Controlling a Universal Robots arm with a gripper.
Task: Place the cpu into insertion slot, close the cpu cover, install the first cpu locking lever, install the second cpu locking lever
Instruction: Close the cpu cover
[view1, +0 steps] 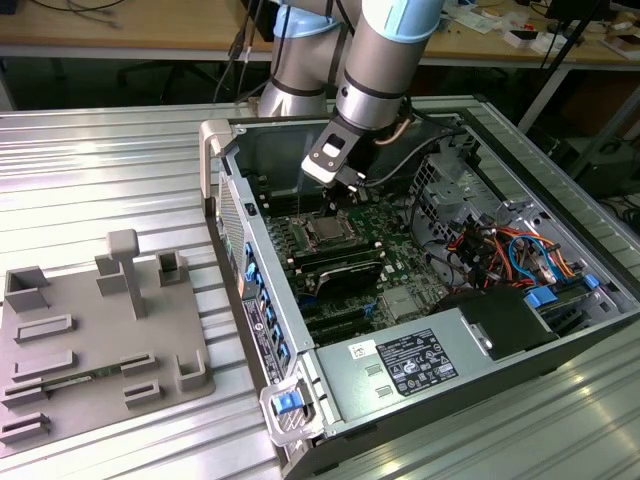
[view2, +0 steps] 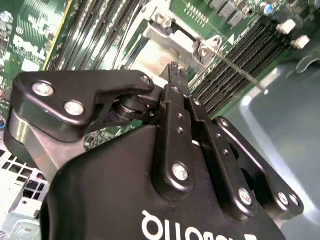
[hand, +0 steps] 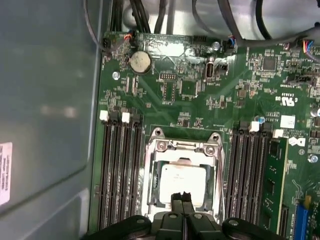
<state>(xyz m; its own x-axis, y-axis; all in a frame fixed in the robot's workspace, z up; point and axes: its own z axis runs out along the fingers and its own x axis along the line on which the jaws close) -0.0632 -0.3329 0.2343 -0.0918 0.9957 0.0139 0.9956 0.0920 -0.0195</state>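
Hard to make out under the gripper: the near edge of the insertion slot, covered by the black fingers in the first wrist view. Claw narrow, fingertips pressed together with no gap. Poised at the near rim of the cpu; touching or just above, cannot tell. Blocked by the black gripper body in the second wrist view: most of the socket, bar a pale corner past the closed tip. Visible in the exterior view below the arm and its white wrist mount: the fingertips themselves.

Seated flat in the insertion slot, silver-grey top up: the cpu. Folded down around it, cut-out centre framing the chip: the cpu cover. Jutting at a slant from one socket corner in the second wrist view: a thin metal lever, free end out over the memory slots; latched or loose, cannot tell.

Tight on two sides of the socket: banks of long black memory slots, with a green memory module upright in one bank. Beyond the other bank, a plain grey case wall. Past the socket's far edge, open green board, with a coin battery well apart.

Underneath everything, a ribbed metal table bearing the open computer case on its side. Inside the case, a grey power supply box and, toward the exterior view's right, blue and orange cables. On the table at the exterior view's left, apart from the case, a grey fixture tray. Behind, wooden desks.
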